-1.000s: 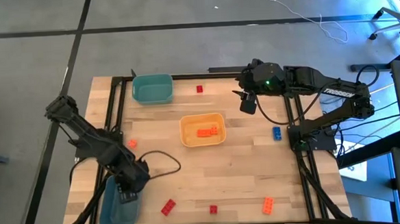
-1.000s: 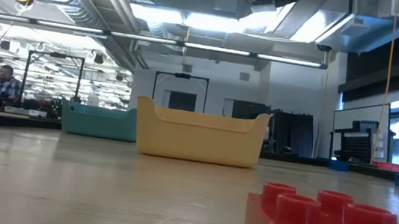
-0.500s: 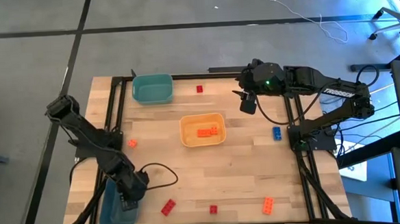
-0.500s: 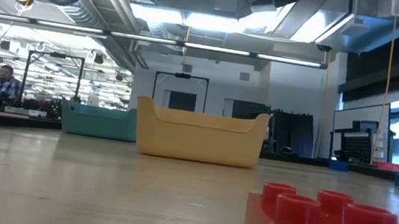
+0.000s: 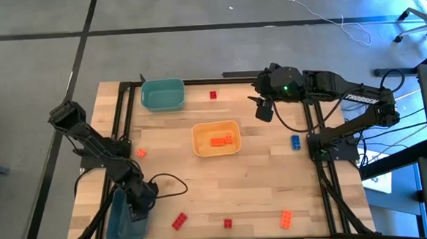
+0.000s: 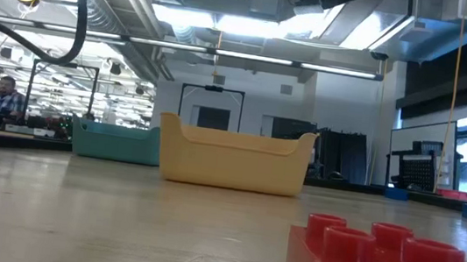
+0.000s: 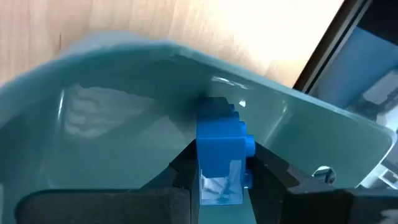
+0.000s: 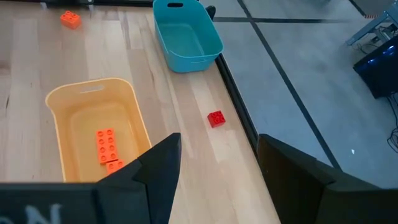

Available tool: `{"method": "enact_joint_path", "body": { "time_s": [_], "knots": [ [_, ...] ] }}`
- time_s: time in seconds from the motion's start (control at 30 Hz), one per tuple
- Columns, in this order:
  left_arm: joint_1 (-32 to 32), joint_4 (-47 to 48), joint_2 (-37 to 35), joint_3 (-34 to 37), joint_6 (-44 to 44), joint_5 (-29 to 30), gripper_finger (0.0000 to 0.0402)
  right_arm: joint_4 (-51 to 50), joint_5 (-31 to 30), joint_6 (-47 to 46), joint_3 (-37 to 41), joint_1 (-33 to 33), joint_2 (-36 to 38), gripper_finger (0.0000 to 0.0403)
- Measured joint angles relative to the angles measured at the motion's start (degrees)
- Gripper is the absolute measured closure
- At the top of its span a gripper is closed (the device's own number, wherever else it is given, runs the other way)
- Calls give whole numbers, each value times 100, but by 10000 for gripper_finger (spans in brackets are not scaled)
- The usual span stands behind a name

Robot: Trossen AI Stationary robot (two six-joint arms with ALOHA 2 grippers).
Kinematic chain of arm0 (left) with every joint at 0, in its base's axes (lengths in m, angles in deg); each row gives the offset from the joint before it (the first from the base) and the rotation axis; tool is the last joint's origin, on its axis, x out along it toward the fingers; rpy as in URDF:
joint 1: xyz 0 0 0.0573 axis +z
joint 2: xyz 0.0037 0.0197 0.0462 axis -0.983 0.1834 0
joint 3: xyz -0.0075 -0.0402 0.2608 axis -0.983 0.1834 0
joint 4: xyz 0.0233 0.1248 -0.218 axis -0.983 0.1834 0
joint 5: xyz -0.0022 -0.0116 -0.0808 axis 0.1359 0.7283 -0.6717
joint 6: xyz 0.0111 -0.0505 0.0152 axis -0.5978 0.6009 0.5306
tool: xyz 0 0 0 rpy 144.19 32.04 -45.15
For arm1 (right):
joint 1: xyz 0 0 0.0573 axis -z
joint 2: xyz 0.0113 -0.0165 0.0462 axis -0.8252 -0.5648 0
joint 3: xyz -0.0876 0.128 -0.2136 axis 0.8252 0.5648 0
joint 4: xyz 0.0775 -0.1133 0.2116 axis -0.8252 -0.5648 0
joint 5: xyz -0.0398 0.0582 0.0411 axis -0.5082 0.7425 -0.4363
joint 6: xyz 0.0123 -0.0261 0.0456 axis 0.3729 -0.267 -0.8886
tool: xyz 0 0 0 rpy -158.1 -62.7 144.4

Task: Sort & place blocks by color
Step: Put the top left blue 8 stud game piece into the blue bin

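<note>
My left gripper (image 5: 134, 208) is shut on a blue block (image 7: 219, 146) and reaches down into the blue bin (image 5: 120, 221) at the table's near left corner. My right gripper (image 5: 264, 111) hangs open and empty above the table's far right part. Two orange blocks (image 5: 222, 140) lie in the yellow bin (image 5: 215, 127) at mid-table. Loose on the table are red blocks (image 5: 212, 95) (image 5: 178, 221) (image 5: 227, 223), orange blocks (image 5: 140, 152) (image 5: 285, 218) and another blue block (image 5: 295, 141). The teal bin (image 5: 162, 94) stands at the far left. My left gripper pinches the blue block by two opposite sides (image 7: 202, 163) between its two fingers (image 7: 181, 174). The fingers slant down from above into the blue bin. The block sticks out beyond the fingertips, inside the bin's walls (image 7: 124, 130); whether it touches the bin's floor I cannot tell.
A black frame (image 5: 122, 124) runs along the table's edges. The left arm's cable (image 5: 169, 182) loops over the table beside the blue bin. In the low view a red block (image 6: 378, 258) sits close in front, and a person (image 6: 3, 98) is in the room behind.
My left gripper has gone down toward the blue bin and a little toward the table's near edge, tipping steeper, with the blue block still between its fingers. Its cable has swung into the low view's top left.
</note>
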Motion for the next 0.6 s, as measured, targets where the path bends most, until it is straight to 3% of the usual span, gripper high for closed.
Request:
{"method": "enact_joint_path", "body": {
  "time_s": [0.4, 0.6],
  "knots": [
    [-2, -94, 10, 73, -1, 61, 313, 0, 0, -16, 0, 0, 0, 190],
    [-2, -46, 55, 125, -53, 464, 247, 0, 0, -16, 0, 0, 0, 190]
  ]
}}
